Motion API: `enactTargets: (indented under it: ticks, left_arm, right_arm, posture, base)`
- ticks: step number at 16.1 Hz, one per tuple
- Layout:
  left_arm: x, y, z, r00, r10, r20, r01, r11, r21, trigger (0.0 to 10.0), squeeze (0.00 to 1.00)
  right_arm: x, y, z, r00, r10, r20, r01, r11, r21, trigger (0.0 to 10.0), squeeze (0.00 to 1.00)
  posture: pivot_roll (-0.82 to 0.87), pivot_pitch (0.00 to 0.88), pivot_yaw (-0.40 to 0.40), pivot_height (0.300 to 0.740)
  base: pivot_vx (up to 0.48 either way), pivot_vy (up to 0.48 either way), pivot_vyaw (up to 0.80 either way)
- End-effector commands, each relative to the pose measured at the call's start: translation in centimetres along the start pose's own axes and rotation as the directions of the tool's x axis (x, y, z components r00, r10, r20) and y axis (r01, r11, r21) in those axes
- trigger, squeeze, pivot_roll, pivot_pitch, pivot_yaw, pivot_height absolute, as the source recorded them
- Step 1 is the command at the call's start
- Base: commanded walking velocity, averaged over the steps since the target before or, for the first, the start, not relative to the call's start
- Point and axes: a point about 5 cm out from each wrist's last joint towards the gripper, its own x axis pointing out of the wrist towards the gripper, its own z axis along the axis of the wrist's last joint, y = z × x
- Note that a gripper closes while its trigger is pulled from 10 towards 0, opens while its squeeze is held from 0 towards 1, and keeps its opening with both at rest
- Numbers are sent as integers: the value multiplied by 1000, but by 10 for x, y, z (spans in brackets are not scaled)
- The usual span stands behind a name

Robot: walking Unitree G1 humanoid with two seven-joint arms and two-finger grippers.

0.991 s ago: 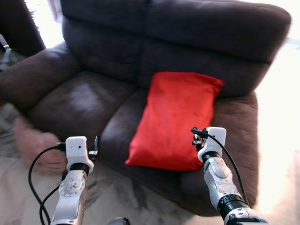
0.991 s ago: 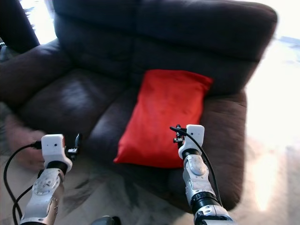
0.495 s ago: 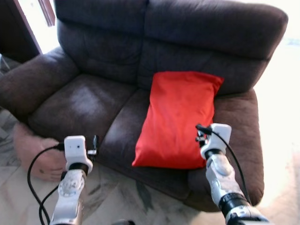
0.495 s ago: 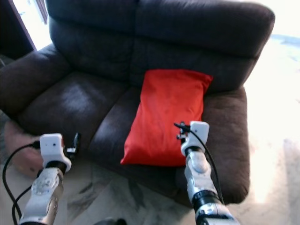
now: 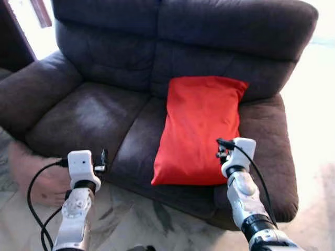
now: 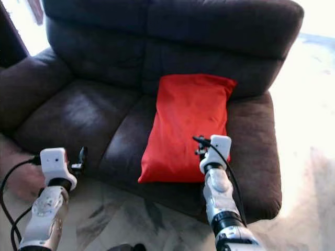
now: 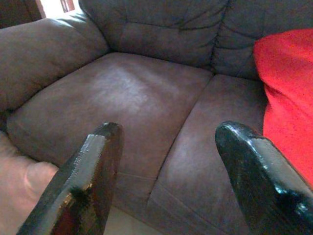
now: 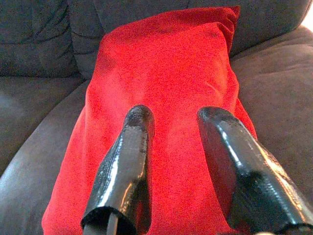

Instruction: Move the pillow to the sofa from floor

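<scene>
- At the lower left of the head view, the left gripper [image 7: 166,161] hangs before the sofa [image 5: 99,112], fingers spread wide, holding nothing.
- Centre frame, the red pillow [image 5: 201,128] already lies on the seat, its top leaning against the backrest.
- At the lower right, the right gripper [image 8: 173,156] hovers just short of the pillow, fingers parted, empty.
- Placement looks done; the next move is probably to draw both arms back.

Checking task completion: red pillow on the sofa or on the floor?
On the sofa: the red pillow lies on the sofa's right seat cushion, top edge against the backrest.
</scene>
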Motion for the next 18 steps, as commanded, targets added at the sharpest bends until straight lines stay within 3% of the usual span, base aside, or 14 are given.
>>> enactTargets:
  ticks: [1, 5, 11, 16, 18]
  left_arm:
    - [1, 1, 1, 1000, -2, -4, 2, 1000, 1, 10000, 0]
    - [2, 2, 4, 1000, -5, 4, 5, 1000, 1, 10000, 0]
    - [3, 1, 5, 1000, -14, 5, 14, 1000, 3, 10000, 0]
    - [5, -5, 6, 999, -46, -6, 45, 999, -13, 10000, 0]
    - [6, -6, 5, 999, -50, -18, 49, 999, -2, 10000, 0]
  right_arm:
    - [0, -3, -1, 1000, -14, -12, 14, 1000, 3, 10000, 0]
    - [2, -1, 2, 1000, -16, -5, 16, 999, 28, 10000, 0]
    - [1, -1, 0, 1000, -23, -19, 23, 999, 22, 10000, 0]
    - [2, 2, -2, 999, -18, -39, 19, 1000, 25, 10000, 0]
    - [1, 3, -3, 999, -21, -32, 21, 1000, 22, 10000, 0]
  posture:
    - [185, 162, 17, 740]
    - [183, 161, 24, 740]
    - [187, 158, 27, 740]
    - [186, 150, 30, 740]
    - [186, 145, 31, 740]
  base:
    - [0, 266, 0]
    - [0, 269, -372]
    - [0, 266, 0]
    - [0, 0, -698]
    - [0, 0, 0]
